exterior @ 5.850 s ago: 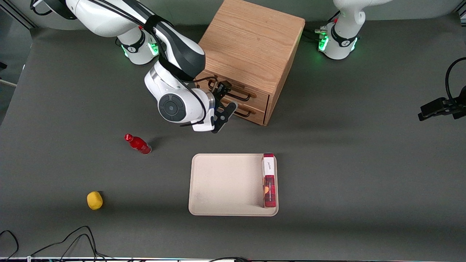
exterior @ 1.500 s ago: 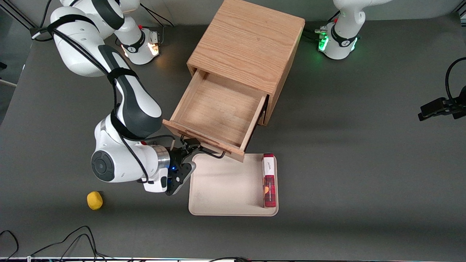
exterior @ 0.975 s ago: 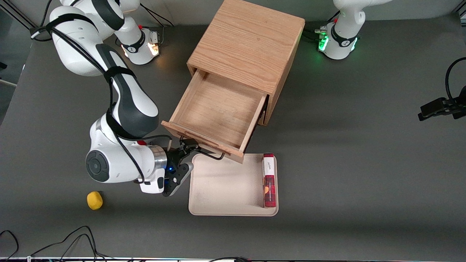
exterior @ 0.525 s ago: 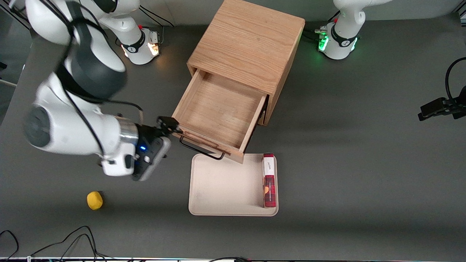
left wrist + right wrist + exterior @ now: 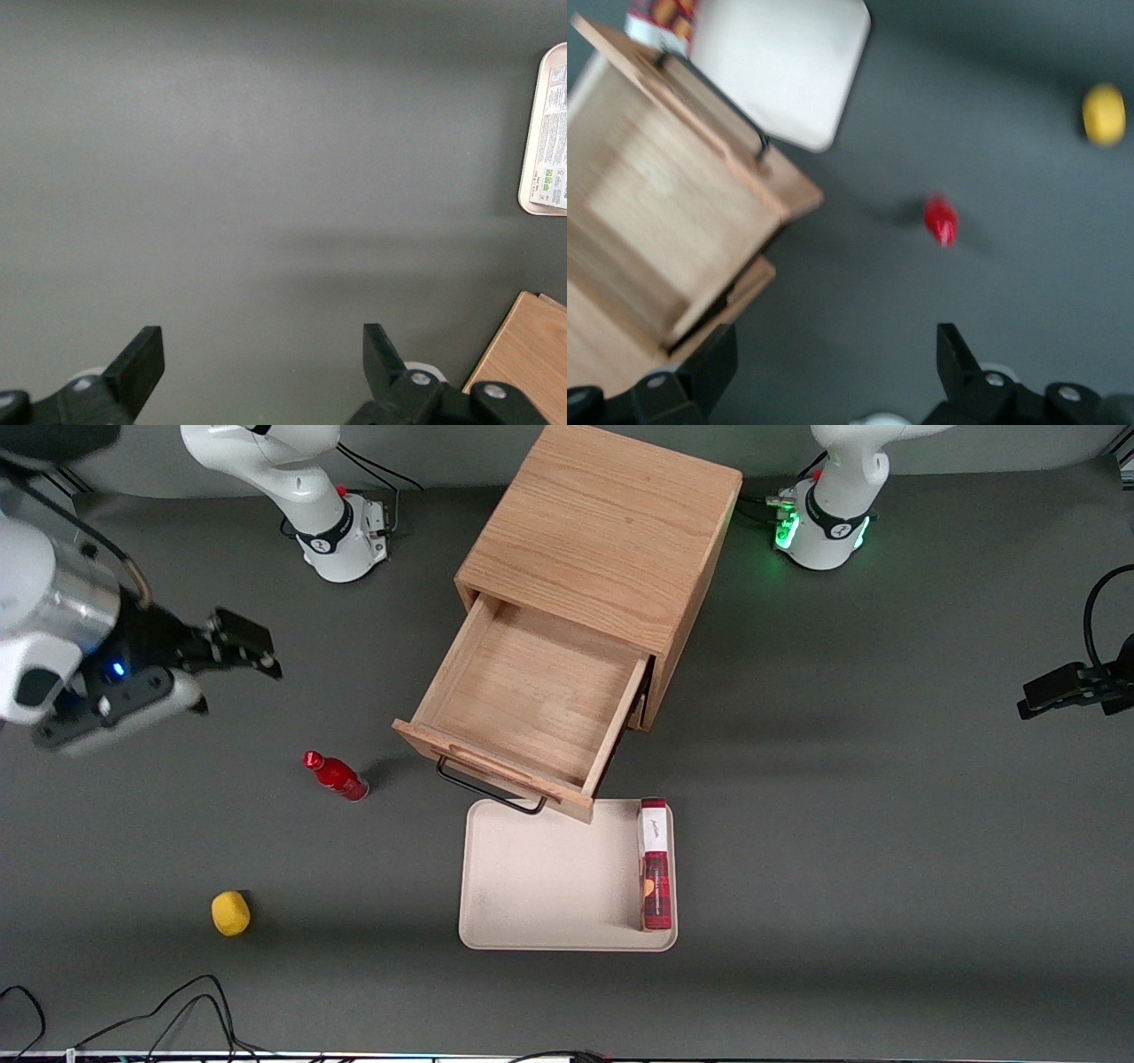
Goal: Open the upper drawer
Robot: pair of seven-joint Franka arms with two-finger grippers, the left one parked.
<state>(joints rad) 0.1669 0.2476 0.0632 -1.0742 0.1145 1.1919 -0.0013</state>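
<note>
High above the bench (image 5: 842, 797), toward the working arm's end, the hand (image 5: 232, 657) hangs with its fingers spread wide and nothing in it. Well apart from it, the upper drawer (image 5: 530, 701) sticks far out of the wooden cabinet (image 5: 602, 531). Its black wire handle (image 5: 485, 790) reaches over the edge of the tan tray (image 5: 549, 877). A small red bottle (image 5: 337, 776) stands near the drawer's front corner.

Nothing here reads out clearly: the red-and-white box (image 5: 655, 864) standing on edge in the beige tray (image 5: 549, 877) carries a small script mark on its white end and printed panels, all too fine to make out; the red bottle (image 5: 336, 775) shows no legible label; the gripper (image 5: 235, 648) bears no markings
</note>
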